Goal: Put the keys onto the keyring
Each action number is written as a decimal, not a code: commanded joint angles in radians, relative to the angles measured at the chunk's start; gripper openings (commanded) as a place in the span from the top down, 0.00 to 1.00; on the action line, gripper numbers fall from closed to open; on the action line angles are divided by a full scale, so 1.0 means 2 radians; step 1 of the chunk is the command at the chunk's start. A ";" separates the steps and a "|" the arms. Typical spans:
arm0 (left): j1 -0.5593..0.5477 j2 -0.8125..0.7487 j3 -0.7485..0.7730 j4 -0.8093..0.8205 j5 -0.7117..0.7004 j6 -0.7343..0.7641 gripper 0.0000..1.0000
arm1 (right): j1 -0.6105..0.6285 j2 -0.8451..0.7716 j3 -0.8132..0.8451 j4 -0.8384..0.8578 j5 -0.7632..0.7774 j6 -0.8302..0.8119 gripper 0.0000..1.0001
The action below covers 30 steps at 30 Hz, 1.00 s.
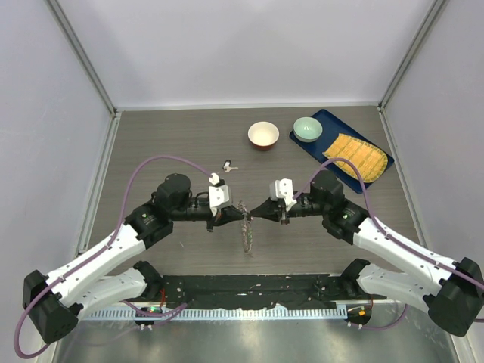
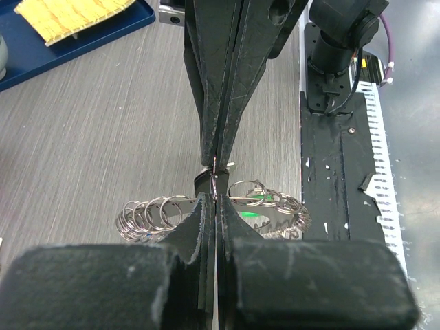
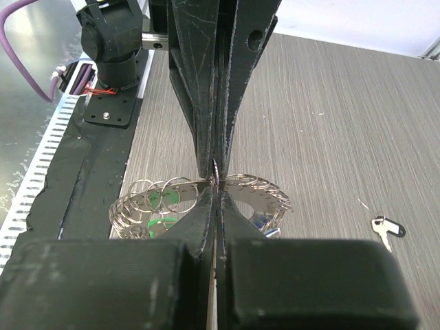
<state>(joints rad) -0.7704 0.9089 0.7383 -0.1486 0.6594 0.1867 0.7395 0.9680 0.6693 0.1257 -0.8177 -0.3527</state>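
Top external view: left end effector (image 1: 233, 215) and right end effector (image 1: 259, 215) both pinch the keyring (image 1: 246, 233)

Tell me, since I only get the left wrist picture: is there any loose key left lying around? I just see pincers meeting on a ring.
Observer: Yes. The top view shows one loose key with a black head, lying flat on the table beyond the keyring, apart from it.
Visitor: Anything else out there that my picture misses?
Observer: A cream-lined bowl stands on the bare table farther back, just left of the blue tray.
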 commanded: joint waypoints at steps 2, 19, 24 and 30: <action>-0.004 -0.007 0.011 0.102 0.028 -0.029 1.00 | 0.017 0.009 0.016 0.029 0.006 -0.002 0.99; -0.023 0.006 -0.013 0.107 -0.020 -0.052 1.00 | 0.021 0.001 0.017 0.061 0.012 0.034 0.99; -0.027 0.007 -0.019 0.105 -0.027 -0.054 1.00 | 0.021 0.003 0.017 0.070 0.005 0.041 0.99; -0.027 0.004 -0.026 0.106 -0.034 -0.063 1.00 | 0.021 0.010 0.021 0.062 0.006 0.041 0.95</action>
<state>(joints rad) -0.7994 0.9112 0.6968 -0.0616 0.5797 0.0849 0.7517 0.9825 0.6693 0.1139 -0.7563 -0.2920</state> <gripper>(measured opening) 0.015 0.030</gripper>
